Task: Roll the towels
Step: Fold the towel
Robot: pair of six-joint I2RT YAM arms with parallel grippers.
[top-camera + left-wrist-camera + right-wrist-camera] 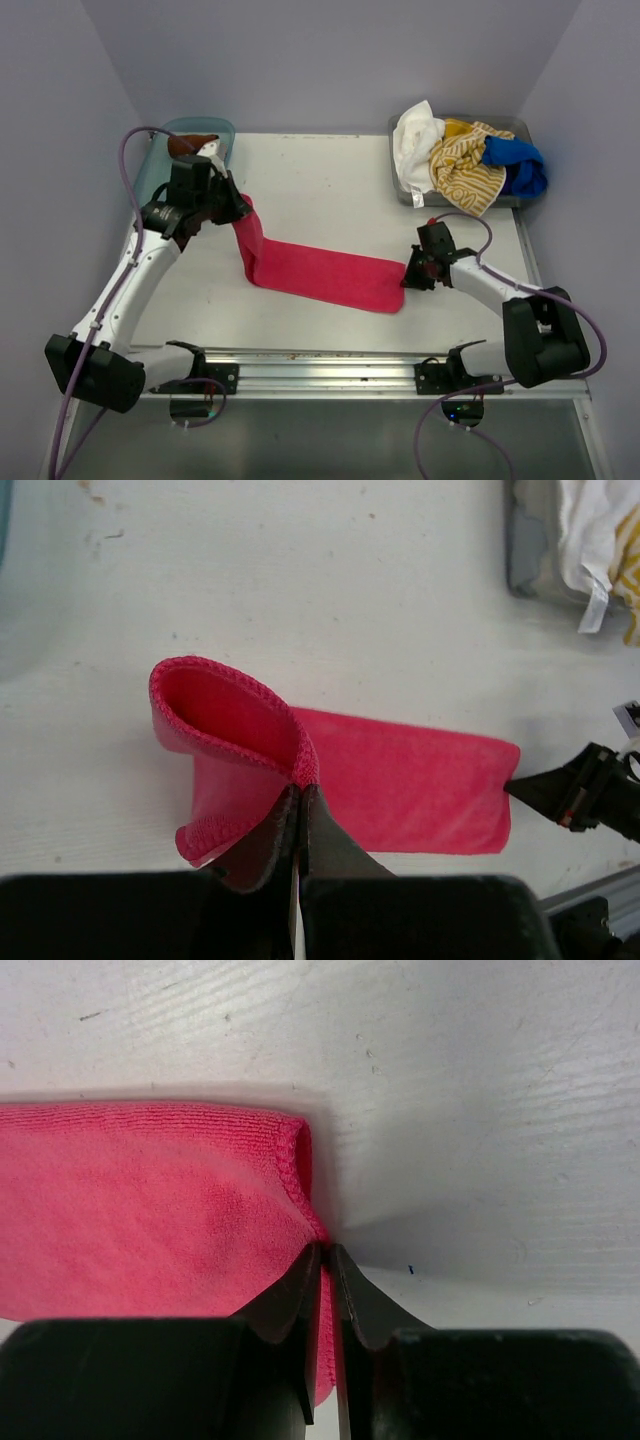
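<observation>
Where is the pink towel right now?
Centre of the top view: pink towel stretched between the left fingers, lifting one end, and the right fingers.

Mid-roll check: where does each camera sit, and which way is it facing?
Top external: above and behind the bases, looking down on the table; both arms show, left gripper and right gripper shut on opposite ends of the pink towel.
Left wrist: on the left arm, facing across the table toward the right gripper; its own gripper pinches the lifted, curled end.
Right wrist: low over the table; its own gripper pinches the other end.
Shared: all show the towel; top and left wrist show the grey bin.
</observation>
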